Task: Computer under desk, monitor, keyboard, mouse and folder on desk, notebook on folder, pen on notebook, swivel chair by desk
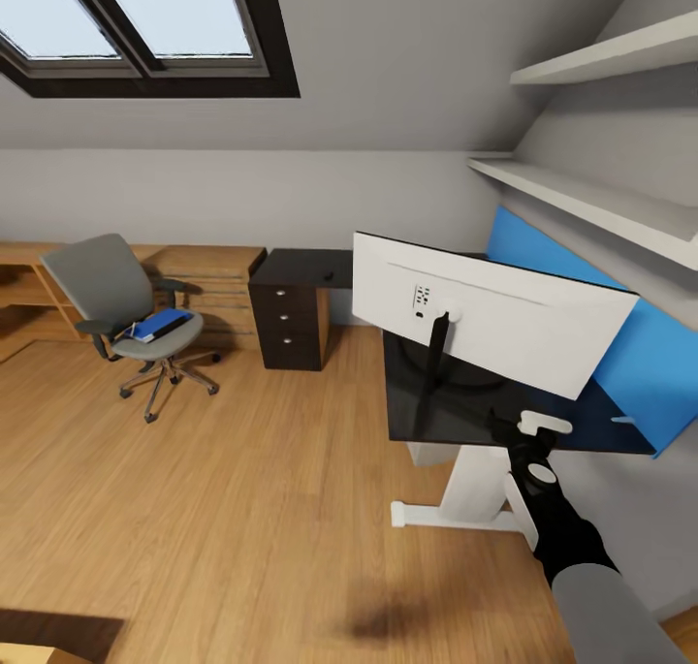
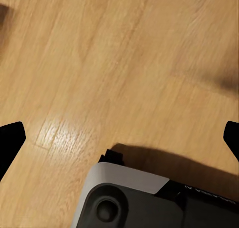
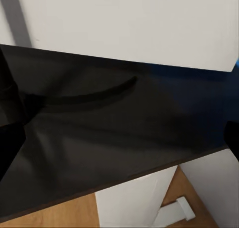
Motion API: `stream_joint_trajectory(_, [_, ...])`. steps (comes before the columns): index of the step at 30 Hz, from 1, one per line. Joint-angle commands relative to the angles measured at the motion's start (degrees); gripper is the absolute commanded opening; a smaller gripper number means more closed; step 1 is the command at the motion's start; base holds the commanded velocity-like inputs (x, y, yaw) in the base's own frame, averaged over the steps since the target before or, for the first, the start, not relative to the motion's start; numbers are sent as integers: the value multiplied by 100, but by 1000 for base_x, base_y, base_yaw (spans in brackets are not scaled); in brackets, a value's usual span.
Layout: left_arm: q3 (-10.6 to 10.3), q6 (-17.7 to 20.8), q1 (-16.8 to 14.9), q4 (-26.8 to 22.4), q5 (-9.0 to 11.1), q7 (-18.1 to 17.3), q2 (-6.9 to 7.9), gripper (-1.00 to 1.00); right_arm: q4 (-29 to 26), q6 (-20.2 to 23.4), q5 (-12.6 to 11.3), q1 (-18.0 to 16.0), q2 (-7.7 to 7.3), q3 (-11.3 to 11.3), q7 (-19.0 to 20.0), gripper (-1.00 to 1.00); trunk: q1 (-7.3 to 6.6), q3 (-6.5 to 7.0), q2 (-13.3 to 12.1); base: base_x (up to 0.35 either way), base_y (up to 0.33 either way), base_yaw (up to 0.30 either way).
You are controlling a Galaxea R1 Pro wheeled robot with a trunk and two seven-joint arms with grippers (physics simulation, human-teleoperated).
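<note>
The monitor [image 1: 485,310] stands on the glossy black top of the desk [image 1: 456,402], its white back toward the camera and its slim black stand planted on the near end of the top, so that part of the job looks done. The right gripper [image 1: 536,429] hovers at the desk's near edge just beside the monitor's lower corner; in the right wrist view its dark fingertips [image 3: 10,148] sit wide apart over the black top with nothing between them. The left gripper [image 2: 119,138] hangs over bare wooden floor [image 2: 124,53], jaws likewise spread and empty.

Well apart from the desk's drawer unit [image 1: 286,325], the swivel chair [image 1: 126,305] stands out on the floor with the blue folder [image 1: 160,324] lying on its seat, so the folder has yet to be moved and the chair yet to be brought in beside the desk. A paler sliver beside the folder may be the notebook, too small to tell. By this view most of the task remains: keyboard, mouse, folder, notebook and pen are not yet on the desk.

A small dark label panel on the monitor's back cannot be read.
</note>
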State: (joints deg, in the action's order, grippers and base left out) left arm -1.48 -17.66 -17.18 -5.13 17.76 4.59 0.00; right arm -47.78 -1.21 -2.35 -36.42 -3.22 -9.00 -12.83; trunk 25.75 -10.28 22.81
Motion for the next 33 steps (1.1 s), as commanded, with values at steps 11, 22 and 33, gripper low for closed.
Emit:
stream_joint_trajectory(11, [-19,-211,-4,32,9,16,-4,100,-11,-152,-19,91,-1,4,-23,100,3,80,11,0,0,0])
stream_joint_trajectory(22, [-26,-237,-4,57,3,16,-9,100,-2,-613,-5,161,-10,1,-35,100,3,155,11,10,-118,0])
stream_joint_trajectory(33, [-27,-241,-4,88,-1,16,-9,100,4,-756,-2,210,-15,0,-29,100,3,179,11,52,-207,0])
